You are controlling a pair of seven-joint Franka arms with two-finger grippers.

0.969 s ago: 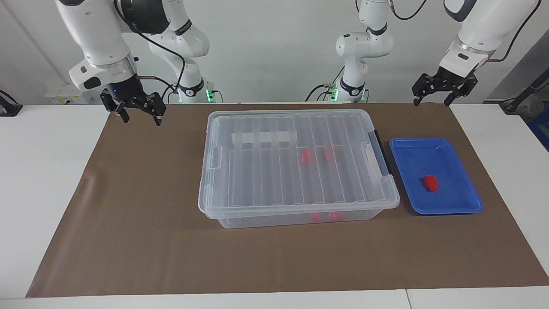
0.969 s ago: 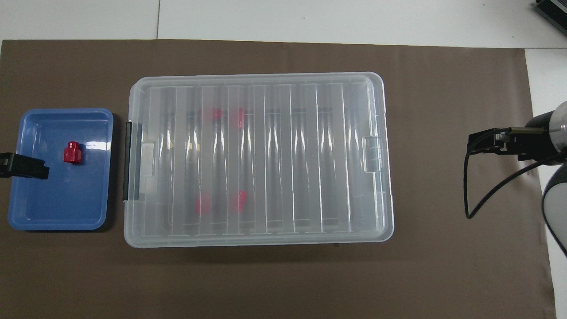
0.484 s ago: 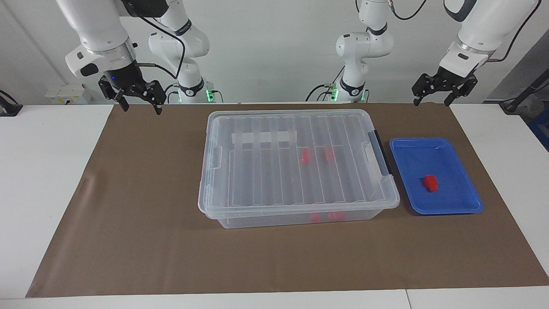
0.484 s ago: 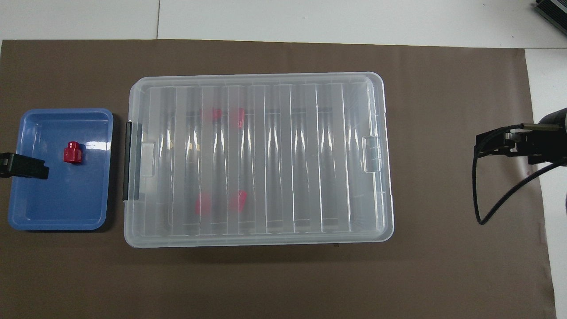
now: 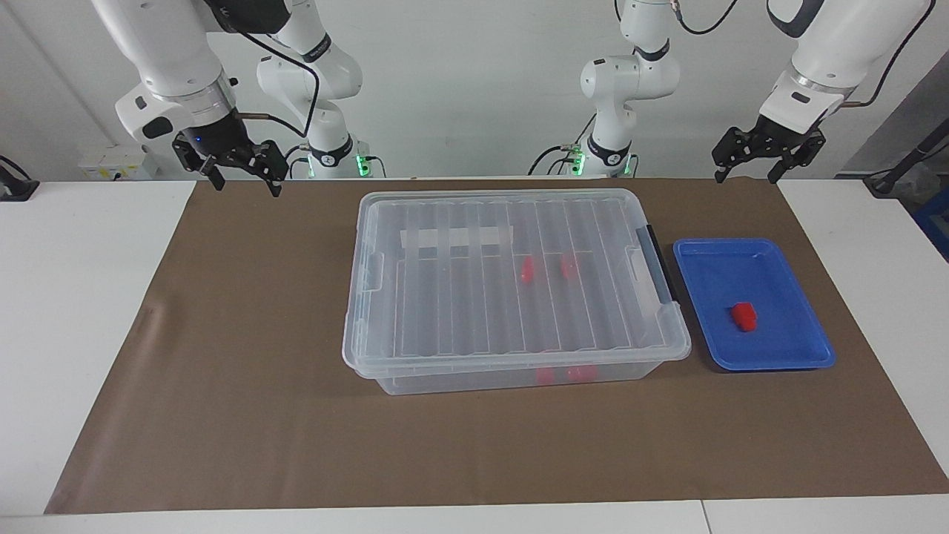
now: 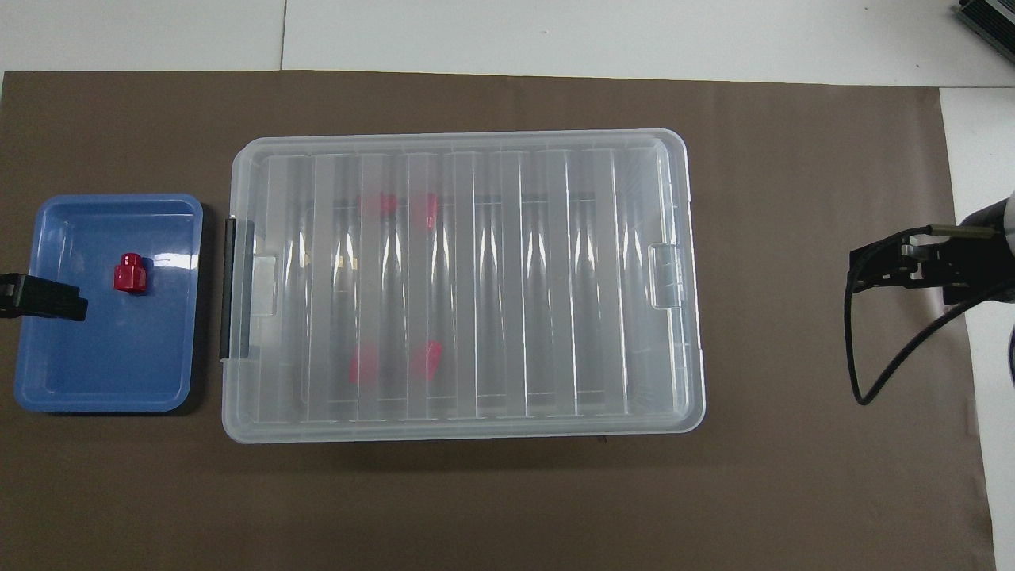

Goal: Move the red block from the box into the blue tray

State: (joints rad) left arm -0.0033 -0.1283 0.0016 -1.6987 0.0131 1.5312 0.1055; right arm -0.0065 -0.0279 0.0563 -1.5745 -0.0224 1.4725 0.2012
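Note:
The clear box [image 5: 511,297] stands in the middle of the brown mat with its ribbed lid on; it also shows in the overhead view [image 6: 555,277]. Several red blocks [image 5: 526,270] [image 6: 362,367] lie inside it. The blue tray [image 5: 771,267] [image 6: 111,357] sits beside the box's black handle, toward the left arm's end. One red block [image 5: 744,316] [image 6: 129,273] lies in the tray. My left gripper [image 5: 746,176] hangs open and empty, raised; from overhead one finger [image 6: 44,296] shows over the tray's outer rim. My right gripper [image 5: 248,187] [image 6: 892,268] hangs open and empty over the mat at the right arm's end.
The brown mat [image 5: 259,415] covers most of the white table [image 5: 74,297]. The box's black handle [image 5: 655,259] faces the tray. A white label strip [image 5: 456,237] lies under the lid. A black cable [image 6: 860,373] loops below the right wrist.
My right gripper has risen a little and drawn back toward the right arm's end of the table. The left arm, box, tray and blocks have not moved.

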